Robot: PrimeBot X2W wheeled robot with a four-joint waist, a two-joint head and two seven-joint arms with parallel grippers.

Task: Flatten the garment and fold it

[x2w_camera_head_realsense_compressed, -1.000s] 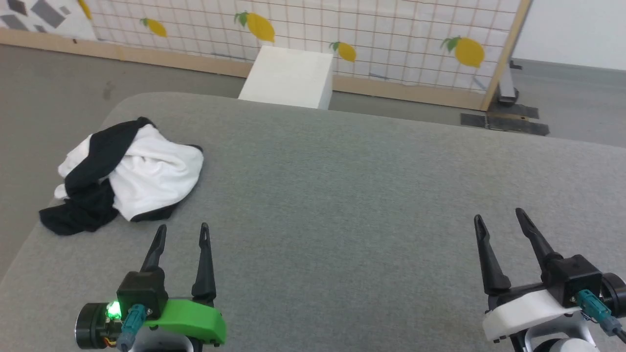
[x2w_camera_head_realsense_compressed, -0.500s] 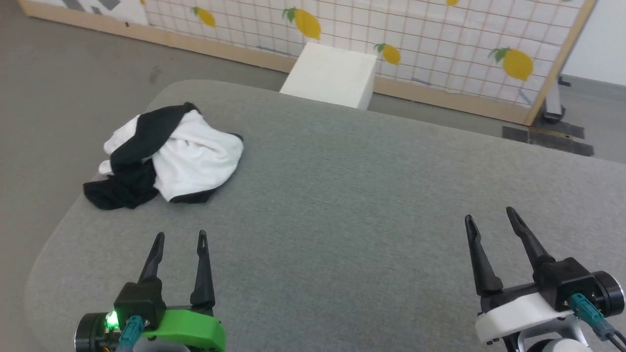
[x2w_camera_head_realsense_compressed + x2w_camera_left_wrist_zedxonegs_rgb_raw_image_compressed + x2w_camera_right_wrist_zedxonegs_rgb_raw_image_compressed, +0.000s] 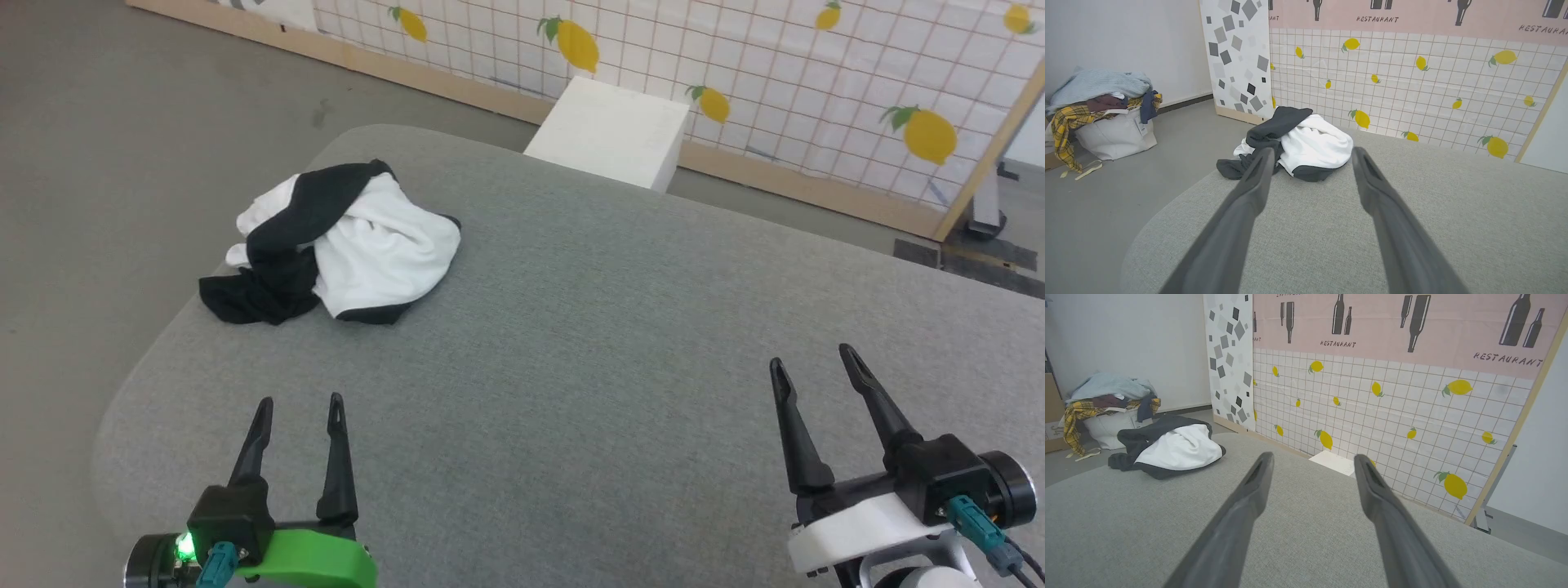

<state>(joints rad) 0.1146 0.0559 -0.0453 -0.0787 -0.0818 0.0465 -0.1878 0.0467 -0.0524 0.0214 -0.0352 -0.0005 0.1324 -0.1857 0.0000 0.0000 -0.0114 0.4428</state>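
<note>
1. Floor, off the left side of the table [image 3: 571, 384]: a white bag [image 3: 1114, 132] stands well apart from the table. It is overfilled with a clothes pile [image 3: 1098, 83] of pale blue, yellow plaid and dark pieces.
2. The garment [image 3: 384, 249] sits on the table's far-left corner as a crumpled heap, neither flattened nor folded. White body cloth is bunched in the middle with a black sleeve draped over the top. More black cloth trails toward the table's left edge, and a black edge shows along the near side. The chest print can't be made out in the folds.
3. The left gripper [image 3: 300, 400], with a green housing and a green light on, is over the table's near-left area. Jaws are spread with nothing between them. In its wrist view the fingers aim at the heap, with bare table in between and no contact.
4. A white box [image 3: 612, 131] is on the floor just beyond the table's far edge, up against the base of the screen.
5. The right gripper [image 3: 810, 356], with a white housing, is over the table's near-right area. Jaws are wide apart and empty, well apart from the garment.
6. The lemon-print screen [image 3: 784, 73] stands behind the table's far side. It has a white grid with lemons and a wooden frame, and the wrist views show a pink band above with bottles and "RESTAURANT".
</note>
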